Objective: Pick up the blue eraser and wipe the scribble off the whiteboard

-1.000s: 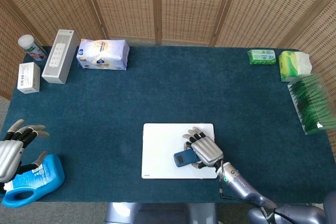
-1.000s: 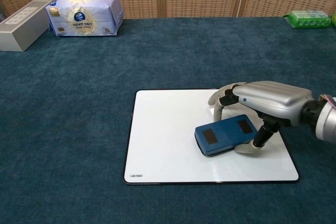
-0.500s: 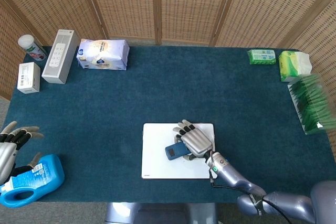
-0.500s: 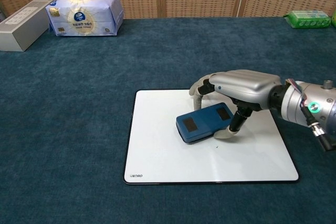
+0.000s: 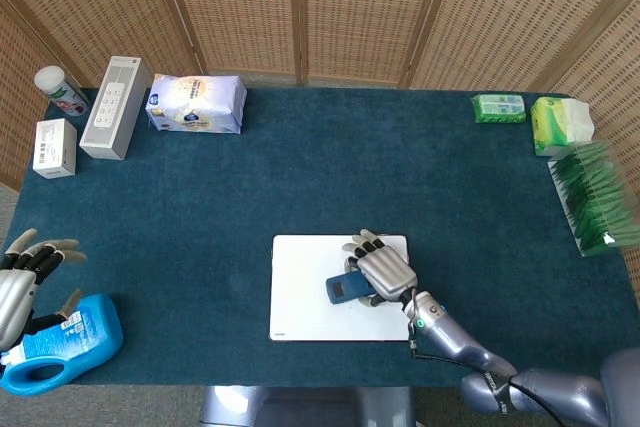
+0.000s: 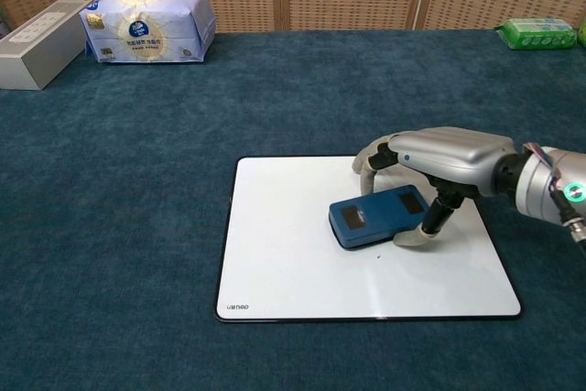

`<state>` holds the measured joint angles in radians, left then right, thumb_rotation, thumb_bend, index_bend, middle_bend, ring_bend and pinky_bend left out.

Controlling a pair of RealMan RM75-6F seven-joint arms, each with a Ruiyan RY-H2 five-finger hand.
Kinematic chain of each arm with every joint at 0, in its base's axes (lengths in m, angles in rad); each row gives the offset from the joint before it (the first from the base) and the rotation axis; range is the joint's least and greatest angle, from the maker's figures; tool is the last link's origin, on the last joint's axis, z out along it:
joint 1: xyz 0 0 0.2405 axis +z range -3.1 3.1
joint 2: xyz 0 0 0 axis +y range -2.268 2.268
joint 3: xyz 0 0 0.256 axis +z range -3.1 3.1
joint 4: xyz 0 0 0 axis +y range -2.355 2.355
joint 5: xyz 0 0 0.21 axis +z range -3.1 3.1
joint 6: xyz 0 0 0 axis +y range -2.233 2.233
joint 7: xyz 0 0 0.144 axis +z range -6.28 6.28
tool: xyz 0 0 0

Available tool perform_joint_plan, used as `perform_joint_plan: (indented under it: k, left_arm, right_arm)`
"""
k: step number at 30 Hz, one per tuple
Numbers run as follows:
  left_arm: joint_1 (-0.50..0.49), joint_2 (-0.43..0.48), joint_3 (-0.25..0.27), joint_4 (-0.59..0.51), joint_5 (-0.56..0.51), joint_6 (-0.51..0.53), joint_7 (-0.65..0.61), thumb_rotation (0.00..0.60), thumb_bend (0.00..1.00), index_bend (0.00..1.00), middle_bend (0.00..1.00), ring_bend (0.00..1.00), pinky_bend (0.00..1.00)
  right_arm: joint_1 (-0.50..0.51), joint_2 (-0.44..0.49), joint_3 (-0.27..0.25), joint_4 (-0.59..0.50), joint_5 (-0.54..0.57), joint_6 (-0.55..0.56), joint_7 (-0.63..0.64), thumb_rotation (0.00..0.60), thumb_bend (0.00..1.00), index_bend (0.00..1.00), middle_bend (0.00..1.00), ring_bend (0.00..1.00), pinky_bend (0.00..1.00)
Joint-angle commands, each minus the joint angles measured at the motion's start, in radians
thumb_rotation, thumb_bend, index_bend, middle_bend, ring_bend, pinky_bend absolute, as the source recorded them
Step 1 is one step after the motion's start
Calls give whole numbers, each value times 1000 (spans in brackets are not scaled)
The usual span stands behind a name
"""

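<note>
Gripping the blue eraser (image 6: 377, 216) between thumb and fingers, the right hand (image 6: 438, 162) presses it flat on the whiteboard (image 6: 293, 263), a little to the right of the board's centre. The thumb touches the near edge of the eraser, the other fingers curl over its far edge. A tiny dark speck (image 6: 379, 255) stays on the white surface just at 6 o'clock from the eraser; the rest of the board looks clean. The whiteboard lies on the dark teal counter (image 5: 300, 177), close to the near edge. The left hand (image 5: 22, 277) hovers at 9 o'clock from the board, well apart from it, with its fingers spread and nothing in them, just above a blue detergent bottle (image 5: 65, 345). At 11 o'clock, far from the board, a tissue pack (image 5: 195, 104) lies beside a grey box (image 5: 116, 107). At 2 o'clock, near the far right corner, there are green packets (image 5: 498, 107).
</note>
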<state>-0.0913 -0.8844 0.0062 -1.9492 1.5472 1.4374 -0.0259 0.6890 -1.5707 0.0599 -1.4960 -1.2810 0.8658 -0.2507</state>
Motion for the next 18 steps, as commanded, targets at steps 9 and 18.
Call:
perform_joint_plan:
  k: [9, 18]
  left_arm:
    - [-11, -7, -3, 4, 0, -14, 1, 600, 429, 335, 261, 224, 72]
    - [-13, -6, -3, 4, -1, -15, 3, 600, 428, 334, 261, 224, 71]
  right_arm:
    - [-58, 87, -31, -86, -6, 71, -19, 600, 214, 558, 187, 0, 0]
    - [-86, 89, -57, -96, -20, 85, -10, 600, 213, 558, 187, 0, 0]
